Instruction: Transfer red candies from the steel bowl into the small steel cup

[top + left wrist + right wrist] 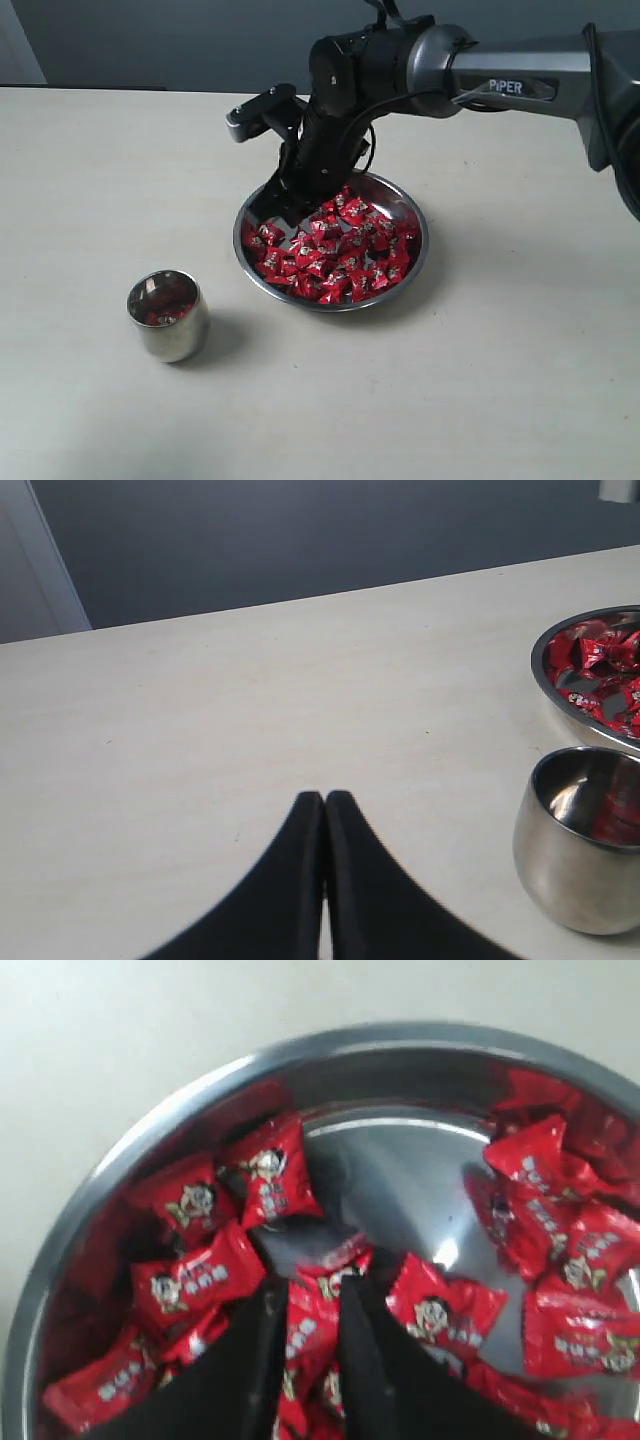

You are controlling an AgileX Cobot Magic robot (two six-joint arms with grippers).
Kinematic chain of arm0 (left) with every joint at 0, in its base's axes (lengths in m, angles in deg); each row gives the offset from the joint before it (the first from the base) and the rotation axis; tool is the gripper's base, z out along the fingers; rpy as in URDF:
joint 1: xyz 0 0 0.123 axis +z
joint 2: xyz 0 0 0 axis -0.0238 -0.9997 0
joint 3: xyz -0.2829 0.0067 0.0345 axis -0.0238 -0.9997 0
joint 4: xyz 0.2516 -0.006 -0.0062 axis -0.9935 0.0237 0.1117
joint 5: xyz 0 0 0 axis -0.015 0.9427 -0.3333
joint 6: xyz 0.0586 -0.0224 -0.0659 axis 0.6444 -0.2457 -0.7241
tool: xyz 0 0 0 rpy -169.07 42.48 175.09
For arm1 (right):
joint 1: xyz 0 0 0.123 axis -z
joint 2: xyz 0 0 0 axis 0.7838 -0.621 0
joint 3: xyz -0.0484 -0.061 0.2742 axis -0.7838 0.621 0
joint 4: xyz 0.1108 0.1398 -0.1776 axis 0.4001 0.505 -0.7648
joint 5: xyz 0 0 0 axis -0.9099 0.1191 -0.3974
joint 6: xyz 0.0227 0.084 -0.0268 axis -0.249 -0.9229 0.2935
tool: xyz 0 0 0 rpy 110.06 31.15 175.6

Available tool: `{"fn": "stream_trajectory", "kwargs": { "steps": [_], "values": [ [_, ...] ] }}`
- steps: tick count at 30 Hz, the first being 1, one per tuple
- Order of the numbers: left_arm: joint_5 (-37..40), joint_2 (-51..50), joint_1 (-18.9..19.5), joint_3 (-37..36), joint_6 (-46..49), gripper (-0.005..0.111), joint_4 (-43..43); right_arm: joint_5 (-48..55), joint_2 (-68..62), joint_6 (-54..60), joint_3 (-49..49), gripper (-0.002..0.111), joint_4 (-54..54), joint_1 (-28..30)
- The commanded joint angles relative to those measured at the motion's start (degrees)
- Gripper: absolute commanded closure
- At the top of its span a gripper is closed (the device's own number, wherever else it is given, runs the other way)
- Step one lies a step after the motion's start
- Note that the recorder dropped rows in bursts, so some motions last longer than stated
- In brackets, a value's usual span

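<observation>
The steel bowl [420, 250] holds many red candies [340, 255]. My right gripper [275, 210] reaches down above the bowl's left side. In the right wrist view its two black fingers [375, 1350] are slightly apart over the red candies [312, 1330], so the right gripper [312, 1295] is a little open, above the bowl's rim [130, 1160]. The small steel cup [168, 318] stands upright to the bowl's front left, with red showing inside. My left gripper [325, 798] is shut and empty over bare table, beside the cup [580, 850].
The right arm's dark wrist and silver link [520, 70] stretch in from the right above the bowl's back edge. The pale table [480, 400] surrounds both vessels. The left wrist view catches part of the bowl [545, 675] beyond the cup.
</observation>
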Motion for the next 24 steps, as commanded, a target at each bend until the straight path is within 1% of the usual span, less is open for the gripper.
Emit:
{"fn": "stream_trajectory", "kwargs": {
  "steps": [1, 2, 6, 13, 16, 20, 22, 24],
  "values": [
    [-0.5, 0.2, 0.1, 0.1, -0.3, 0.106, 0.2, 9.9, 0.1, 0.0, -0.1, 0.066, -2.0, 0.4],
    [-0.5, 0.2, 0.1, 0.1, -0.3, 0.106, 0.2, 11.2, 0.0, 0.0, -0.1, 0.064, -2.0, 0.4],
    [-0.5, 0.2, 0.1, 0.1, -0.3, 0.106, 0.2, 12.8, -0.5, 0.1, -0.1, 0.065, -1.8, 0.4],
    [-0.5, 0.2, 0.1, 0.1, -0.3, 0.106, 0.2, 7.9, -1.8, 0.1, -0.1, 0.065, -1.3, 0.3],
    [-0.5, 0.2, 0.1, 0.1, -0.3, 0.106, 0.2, 7.5, -2.7, 0.2, -0.1, 0.065, 0.7, 0.3],
    [-0.5, 0.2, 0.1, 0.1, -0.3, 0.106, 0.2, 7.5, -3.3, 0.2, -0.1, 0.065, 0.7, 0.3],
    [-0.5, 0.2, 0.1, 0.1, -0.3, 0.106, 0.2, 7.1, -3.3, 0.2, -0.1, 0.07, 0.7, 0.3],
    [-0.5, 0.2, 0.1, 0.1, -0.3, 0.106, 0.2, 6.8, -3.2, 0.2, -0.1, 0.079, 0.7, 0.3]
  ]
}}
